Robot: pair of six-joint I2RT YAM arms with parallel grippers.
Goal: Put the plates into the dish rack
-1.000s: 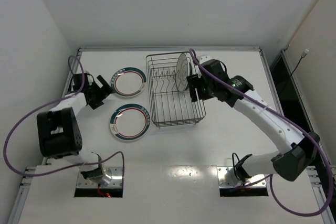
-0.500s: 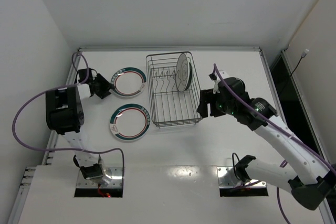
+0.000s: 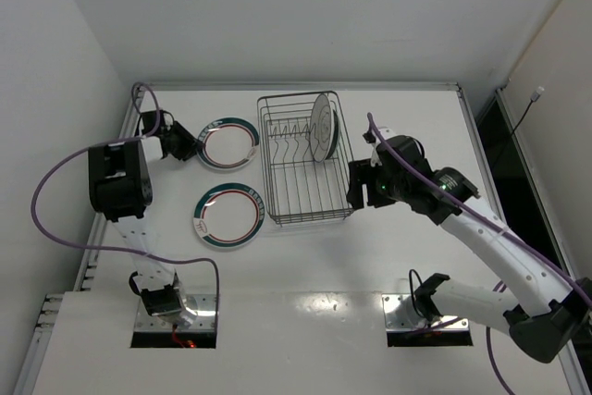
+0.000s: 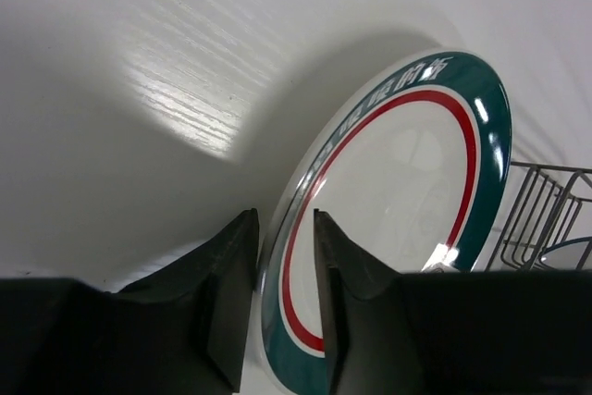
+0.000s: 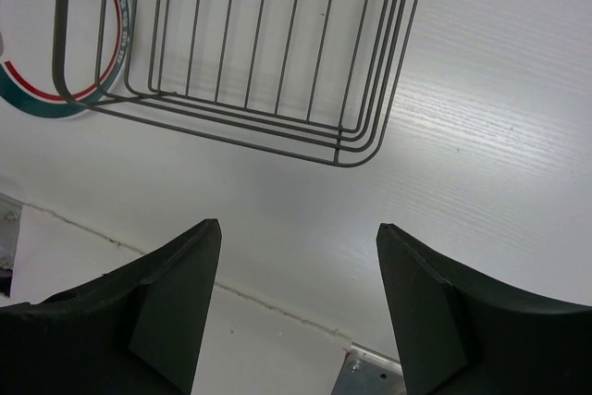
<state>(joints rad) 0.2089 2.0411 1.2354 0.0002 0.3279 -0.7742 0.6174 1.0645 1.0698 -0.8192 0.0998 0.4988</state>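
The dark wire dish rack (image 3: 305, 182) stands mid-table with two plates upright between its prongs. Two white plates with green-and-red rims lie flat to its left, a far one (image 3: 228, 143) and a near one (image 3: 228, 215). My left gripper (image 3: 182, 146) is at the far plate's left edge. In the left wrist view its jaws (image 4: 282, 238) pinch that plate's rim (image 4: 407, 191), one finger under it and one on top. My right gripper (image 3: 356, 188) hovers open and empty off the rack's near right corner (image 5: 277, 43), above bare table (image 5: 298, 225).
The near plate's rim (image 5: 51, 108) shows through the rack wires in the right wrist view. A raised rail (image 3: 118, 150) borders the table's left side, close behind my left gripper. Metal base plates (image 3: 176, 321) sit at the near edge.
My left gripper slid in to the far plate's left rim and closed on it. My right arm drew back from the rack toward its near right corner, leaving the plates standing inside.
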